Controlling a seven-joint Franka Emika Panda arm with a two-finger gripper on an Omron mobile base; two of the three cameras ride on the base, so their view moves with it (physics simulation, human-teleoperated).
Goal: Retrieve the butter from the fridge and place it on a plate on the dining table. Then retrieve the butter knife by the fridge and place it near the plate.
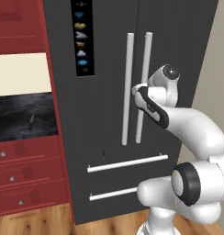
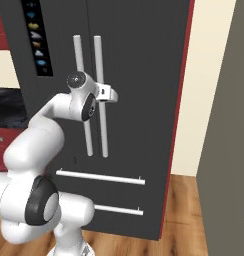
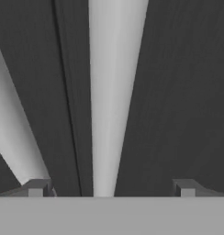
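Gripper [image 3: 111,188] jaws wide open — fridge [image 1: 104,114] right-door handle [image 3: 111,92] between fingertips, seemingly untouched.

Red drawers [image 1: 26,176] with small round knobs at left, black marble-look bench [image 1: 22,117] above them, cream wall [image 2: 194,100], wood plank floor [image 2: 184,210], grey panel [image 2: 226,125] at right
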